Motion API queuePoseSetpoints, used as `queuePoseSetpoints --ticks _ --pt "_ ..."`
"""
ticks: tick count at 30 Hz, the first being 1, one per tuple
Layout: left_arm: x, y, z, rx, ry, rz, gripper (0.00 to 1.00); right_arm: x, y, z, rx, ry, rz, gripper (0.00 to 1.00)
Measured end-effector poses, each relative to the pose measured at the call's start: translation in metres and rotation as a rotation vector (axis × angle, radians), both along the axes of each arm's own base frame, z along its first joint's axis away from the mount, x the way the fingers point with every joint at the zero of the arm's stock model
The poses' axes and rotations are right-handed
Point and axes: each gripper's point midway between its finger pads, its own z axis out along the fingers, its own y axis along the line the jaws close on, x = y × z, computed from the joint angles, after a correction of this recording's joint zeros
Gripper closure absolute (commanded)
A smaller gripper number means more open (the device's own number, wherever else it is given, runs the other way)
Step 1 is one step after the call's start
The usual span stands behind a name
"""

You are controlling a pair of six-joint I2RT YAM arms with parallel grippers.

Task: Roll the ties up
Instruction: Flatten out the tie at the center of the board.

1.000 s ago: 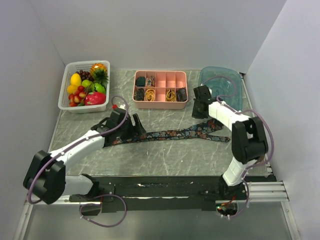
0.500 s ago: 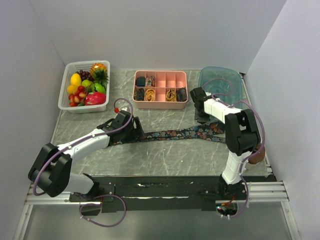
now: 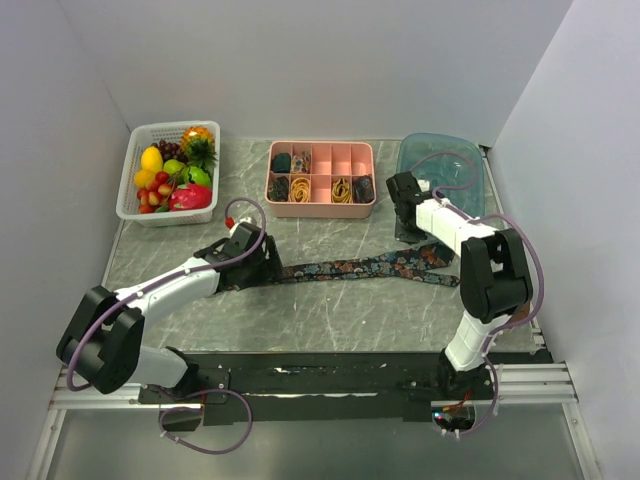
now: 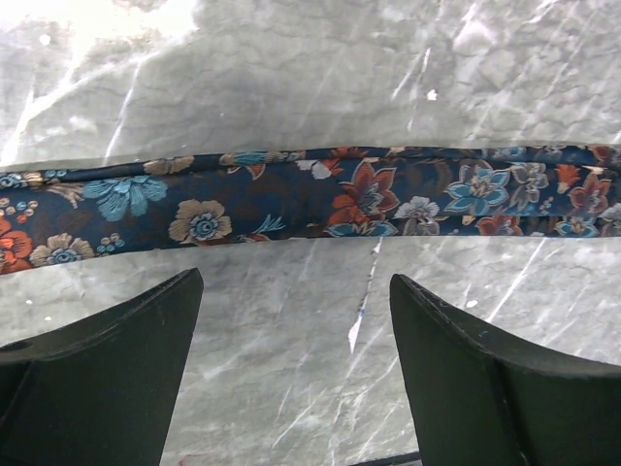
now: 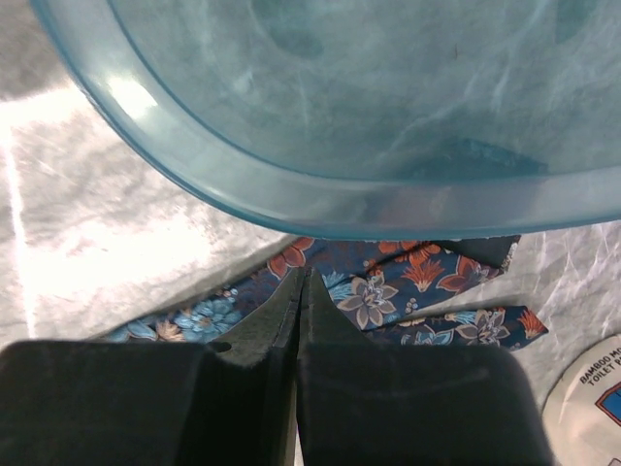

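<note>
One tie (image 3: 340, 268), dark navy with red, blue and tan flowers, lies flat in a long strip across the middle of the marble table (image 3: 330, 310). My left gripper (image 3: 262, 262) sits low at its narrow left end. In the left wrist view it (image 4: 296, 291) is open, and the tie (image 4: 369, 199) runs crosswise just beyond the fingertips, outside them. My right gripper (image 3: 408, 232) is at the wide right end. In the right wrist view it (image 5: 304, 274) is shut with nothing between the fingers, its tips over the tie (image 5: 388, 282). I cannot tell whether they touch it.
A teal plastic bowl (image 3: 440, 165) stands at the back right, its rim (image 5: 320, 209) right in front of the right fingers. A pink divided tray (image 3: 321, 209) with small items sits at the back centre. A white basket (image 3: 127, 180) of fruit is at the back left.
The left gripper has come down at the tie's narrow end, still open. The right arm's wrist and elbow have swung a little by the bowl, with its gripper staying shut.
</note>
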Motion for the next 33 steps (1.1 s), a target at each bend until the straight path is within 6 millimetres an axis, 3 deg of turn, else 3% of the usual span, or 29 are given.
queuePoseSetpoints --ticks 9,15,22,29,33 --pt "-0.006 0.016 -0.002 0.045 0.006 0.040 0.21 -0.012 -0.004 -0.019 -0.026 0.081 0.010 1.00" --pt "-0.019 0.056 -0.004 0.050 0.020 0.153 0.22 -0.022 -0.006 -0.037 -0.045 0.158 0.014 1.00" --pt "-0.030 0.097 -0.001 0.092 0.039 0.294 0.23 -0.027 -0.008 -0.038 -0.055 0.183 0.017 1.00" --pt "-0.039 0.117 -0.014 0.184 0.096 0.369 0.25 -0.027 -0.009 -0.036 -0.063 0.198 0.022 1.00" --pt "-0.035 0.129 -0.012 0.197 0.077 0.423 0.31 -0.026 -0.009 -0.040 -0.071 0.212 0.024 1.00"
